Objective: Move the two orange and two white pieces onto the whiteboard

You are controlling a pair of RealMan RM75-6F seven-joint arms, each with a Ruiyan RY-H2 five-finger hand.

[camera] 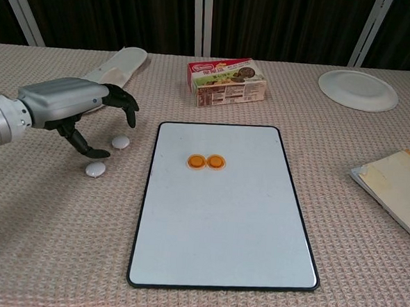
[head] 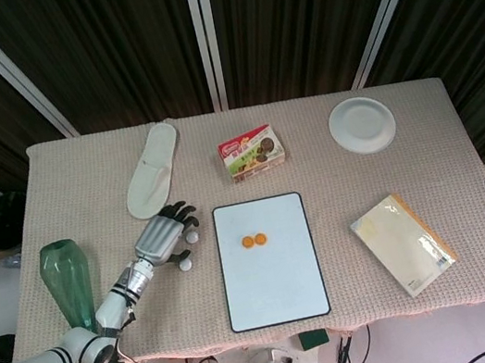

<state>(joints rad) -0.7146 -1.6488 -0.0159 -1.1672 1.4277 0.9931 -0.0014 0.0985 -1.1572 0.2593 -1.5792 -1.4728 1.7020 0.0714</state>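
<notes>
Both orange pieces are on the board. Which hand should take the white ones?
Left. The left hand hovers open right over the two white pieces, which lie on the cloth just left of the whiteboard. The right hand is off the table, partly in view at the right edge.

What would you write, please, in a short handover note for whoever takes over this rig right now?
Left hand: holds nothing, fingers spread over the two white pieces.
Right hand: off the table, partly in view at the right edge.
Done: both orange pieces lie side by side on the whiteboard.
Left: far white piece and near white piece sit on the cloth, left of the board. Move both onto it.
</notes>
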